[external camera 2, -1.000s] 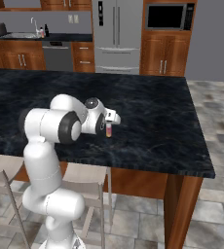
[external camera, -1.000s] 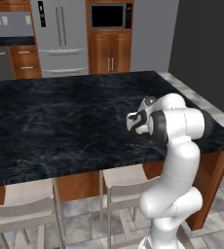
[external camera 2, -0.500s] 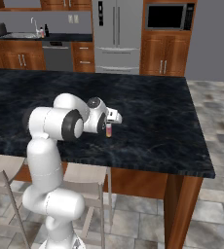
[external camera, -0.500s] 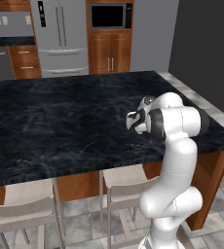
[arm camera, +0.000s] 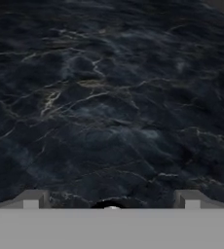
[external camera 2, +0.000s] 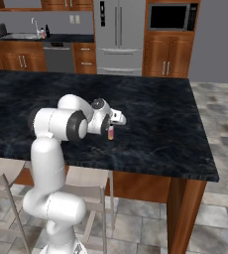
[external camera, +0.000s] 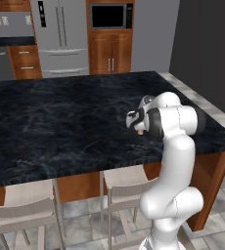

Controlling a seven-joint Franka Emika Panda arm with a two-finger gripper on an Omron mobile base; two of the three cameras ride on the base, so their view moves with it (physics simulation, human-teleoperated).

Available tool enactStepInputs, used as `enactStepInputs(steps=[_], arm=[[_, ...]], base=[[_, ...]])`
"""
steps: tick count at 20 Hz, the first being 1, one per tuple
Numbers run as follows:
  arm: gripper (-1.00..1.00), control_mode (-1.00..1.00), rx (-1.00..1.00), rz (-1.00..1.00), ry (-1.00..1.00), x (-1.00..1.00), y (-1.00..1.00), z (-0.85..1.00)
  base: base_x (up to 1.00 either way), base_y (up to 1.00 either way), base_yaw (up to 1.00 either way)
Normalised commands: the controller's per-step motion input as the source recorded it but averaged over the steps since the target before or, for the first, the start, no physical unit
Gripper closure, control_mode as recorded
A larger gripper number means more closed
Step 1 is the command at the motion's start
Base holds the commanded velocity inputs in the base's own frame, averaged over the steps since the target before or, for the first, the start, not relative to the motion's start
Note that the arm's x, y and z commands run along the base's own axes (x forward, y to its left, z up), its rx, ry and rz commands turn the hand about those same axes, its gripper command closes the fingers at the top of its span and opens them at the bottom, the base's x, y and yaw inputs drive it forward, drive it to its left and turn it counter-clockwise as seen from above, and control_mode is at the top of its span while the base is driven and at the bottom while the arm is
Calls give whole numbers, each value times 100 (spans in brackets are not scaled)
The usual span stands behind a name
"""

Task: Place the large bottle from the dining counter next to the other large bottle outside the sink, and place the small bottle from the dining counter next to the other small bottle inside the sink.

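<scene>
Right base view: the gripper [external camera 2: 111,128] hangs over the dark table [external camera 2: 155,119], the small bottle [external camera 2: 111,133] upright just below and between its tips. In the hand view the fingertips [arm camera: 32,199] stand wide apart, nothing held.

A small bottle [external camera 2: 110,133] with a pinkish body is standing upright on the dark marbled dining counter [external camera 2: 155,119], sitting just below and between the fingertips; its dark round cap [arm camera: 111,206] is peeking up midway between them
</scene>
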Motion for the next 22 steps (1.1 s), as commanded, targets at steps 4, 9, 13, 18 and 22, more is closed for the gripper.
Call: enactStepInputs(steps=[4,9,13,18,22], arm=[[-100,-100,0,0,0,21,-2,-9],[100,-100,0,0,0,22,0,-1],[100,-100,0,0,0,0,0,0],[100,-100,0,0,0,0,0,0],[100,-100,0,0,0,0,0,0]], base=[[0,0,0],[0,0,0],[0,0,0],[0,0,0],[0,0,0]])
